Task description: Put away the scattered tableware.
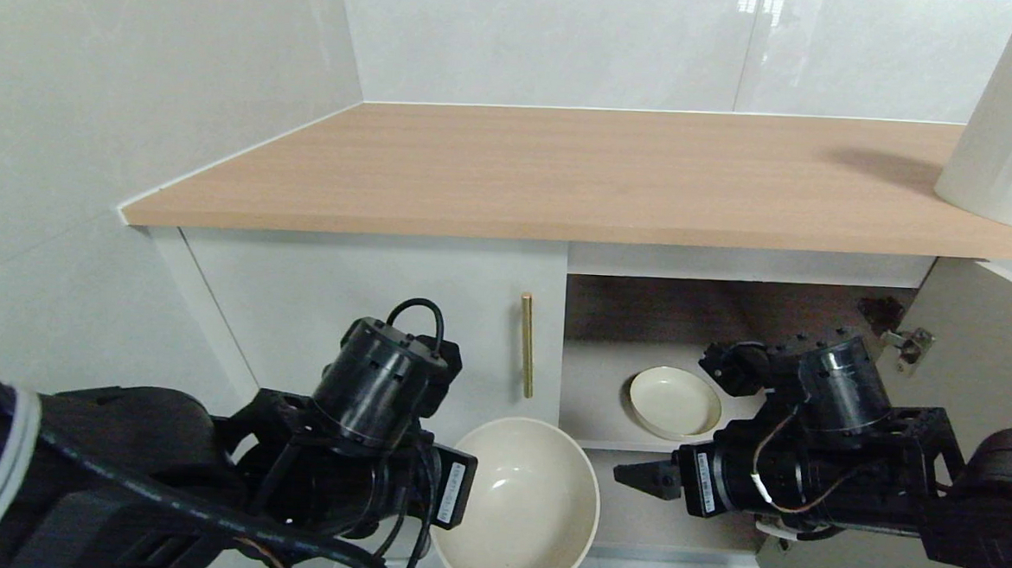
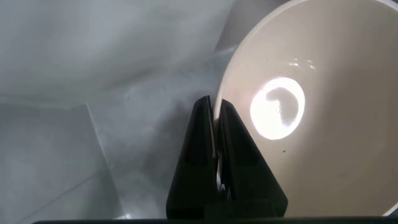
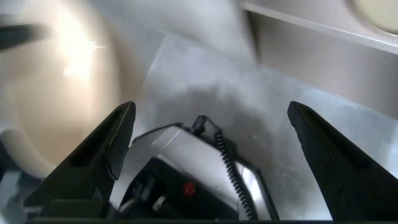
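Bowl, cream and deep, hung below and just outside the cabinet opening, its rim pinched between the closed fingers of the left tool. Before the same opening sat the right tool, its fingers spread wide with nothing between them. 1 small dish already lay on the cabinet's shelf. Trouble, as I judged it, lay in that thin rim grip: a bowl this deep, held at 1 edge, could pivot or slip on the way in. Its far rim could also clip the cabinet's closed door or brass handle, or come down on the dish.
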You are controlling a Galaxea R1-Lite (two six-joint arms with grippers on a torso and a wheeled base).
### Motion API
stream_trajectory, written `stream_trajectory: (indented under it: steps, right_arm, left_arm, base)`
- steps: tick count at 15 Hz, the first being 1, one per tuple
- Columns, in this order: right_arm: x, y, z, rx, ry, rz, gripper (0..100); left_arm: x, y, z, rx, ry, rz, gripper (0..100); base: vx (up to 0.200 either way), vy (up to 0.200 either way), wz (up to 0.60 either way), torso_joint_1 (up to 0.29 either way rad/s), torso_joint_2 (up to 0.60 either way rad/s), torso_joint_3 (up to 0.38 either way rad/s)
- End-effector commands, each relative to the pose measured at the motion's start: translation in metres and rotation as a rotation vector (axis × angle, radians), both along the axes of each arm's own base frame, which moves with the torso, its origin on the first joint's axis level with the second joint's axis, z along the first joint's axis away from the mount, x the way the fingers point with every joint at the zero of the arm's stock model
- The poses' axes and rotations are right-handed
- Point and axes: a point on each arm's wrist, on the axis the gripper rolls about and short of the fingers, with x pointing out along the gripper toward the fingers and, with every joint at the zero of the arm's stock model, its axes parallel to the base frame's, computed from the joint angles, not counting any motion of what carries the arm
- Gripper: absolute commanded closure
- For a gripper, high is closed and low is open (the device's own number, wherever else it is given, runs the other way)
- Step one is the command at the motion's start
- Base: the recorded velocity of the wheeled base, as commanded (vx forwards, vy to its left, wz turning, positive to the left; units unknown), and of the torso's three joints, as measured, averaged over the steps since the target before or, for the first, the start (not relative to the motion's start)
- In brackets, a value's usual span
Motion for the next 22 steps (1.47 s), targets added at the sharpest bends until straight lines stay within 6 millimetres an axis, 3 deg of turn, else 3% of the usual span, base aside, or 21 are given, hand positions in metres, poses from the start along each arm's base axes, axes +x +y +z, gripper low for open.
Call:
stream_trajectory:
  steps: [1,3,11,12,22]
  right_arm:
    - [-0.012,0.002,0.008,0.015,-0.022,0.033,0]
    - [-0.011,0.005,0.003,0.001,-0.008,0.038,0]
    - [-0.008,0.025,-0.025,-0.092,0.033,0.021,0]
    - [-0.008,0.026,-0.024,-0.087,0.027,0.021,100]
    - [-0.014,0.037,-0.033,-0.101,0.043,0.060,100]
  left_arm:
    - [0.002,-0.017,-0.021,0.041,0.020,-0.022,100]
    - [0.001,-0.026,-0.026,0.040,-0.003,-0.032,100]
    - [0.000,-0.029,-0.022,0.020,-0.031,-0.030,100]
    - [0.000,-0.029,-0.022,0.020,-0.031,-0.030,100]
    - [-0.002,-0.033,-0.026,0.031,-0.021,-0.043,100]
  base:
    - [0.000,0.000,0.00,0.000,0.00,0.000]
    - [0.000,0.000,0.00,0.000,0.00,0.000]
    - [0.000,0.000,0.00,0.000,0.00,0.000]
    - [0.000,0.000,0.00,0.000,0.00,0.000]
    - [0.000,0.000,0.00,0.000,0.00,0.000]
